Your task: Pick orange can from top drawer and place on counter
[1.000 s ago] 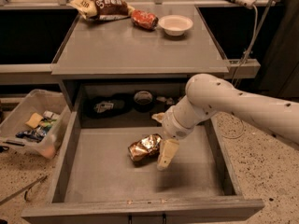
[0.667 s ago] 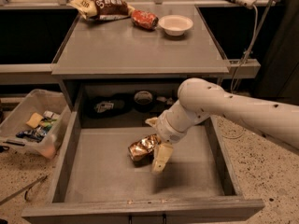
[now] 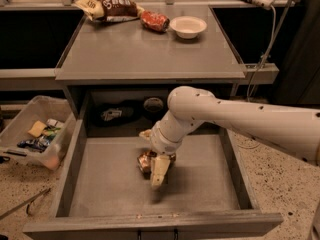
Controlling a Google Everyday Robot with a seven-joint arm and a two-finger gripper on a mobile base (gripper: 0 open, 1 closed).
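The orange can [image 3: 145, 162], crushed and shiny, lies on the flat bottom of the open top drawer [image 3: 105, 189], near its middle. My gripper [image 3: 153, 160] hangs down into the drawer from the white arm that comes in from the right. It sits right over the can and hides the can's right part. One finger [image 3: 159, 171] points down in front of the can and the other shows behind the can, so the gripper looks open around it. The grey counter [image 3: 150, 49] is above the drawer.
On the counter's far edge lie a brown snack bag [image 3: 107, 6], a red can [image 3: 154, 20] and a white bowl [image 3: 188, 26]. A clear plastic bin [image 3: 35, 134] with small items stands on the floor at left. Dark objects [image 3: 112, 114] sit in the recess behind the drawer.
The gripper has moved left from beside the can's right side to over it, now covering part of it. The can has stayed in place.
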